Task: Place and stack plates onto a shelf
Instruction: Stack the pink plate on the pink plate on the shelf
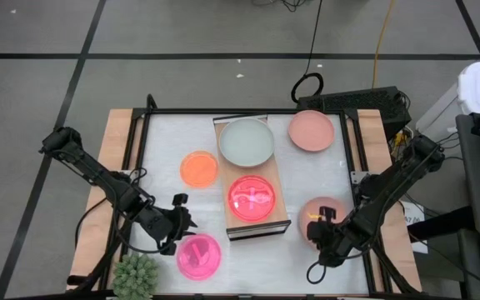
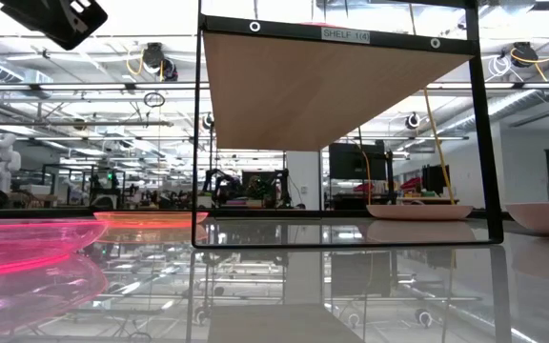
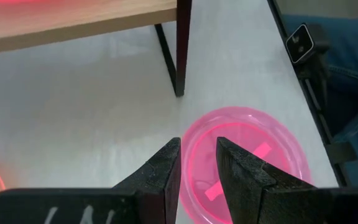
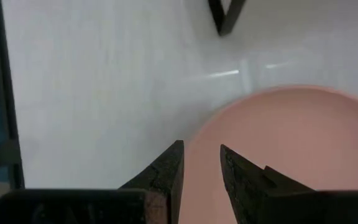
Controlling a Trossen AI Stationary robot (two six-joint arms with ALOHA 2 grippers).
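Plates: 6 show in high view. Pale green-grey plate [image 1: 246,141] sits on far end of shelf [image 1: 274,190], glossy hot pink plate [image 1: 250,198] on shelf's near end, approx. touching the green-grey one. Small orange plate [image 1: 198,168] lies on white surface [image 1: 165,150] just left of shelf. Salmon pink plate [image 1: 311,130] lies on surface at far right, just beside shelf's far corner. 2nd hot pink plate [image 1: 199,256] lies on surface near front left, by a spiky green plant [image 1: 136,276]. 2nd salmon plate [image 1: 326,218] lies on surface right of shelf's near end.

Left hand [image 1: 182,218] hovers well above far-left rim of the front hot pink plate [image 3: 244,163]; wrist view shows fingers [image 3: 163,180] parted w/ a narrow gap, over the rim, nothing clamped. They do not touch it.

Right hand [image 1: 317,227] is at near-left edge of the salmon plate [image 4: 291,149]; fingers [image 4: 166,177] likewise parted w/ a narrow gap over the rim, not gripping.

Low view: shelf's light-wood underside [image 2: 332,86] on dark frame legs, hot pink plate rim [image 2: 27,257] at left, salmon plate [image 2: 546,217] at right, another [image 2: 417,211] farther back.
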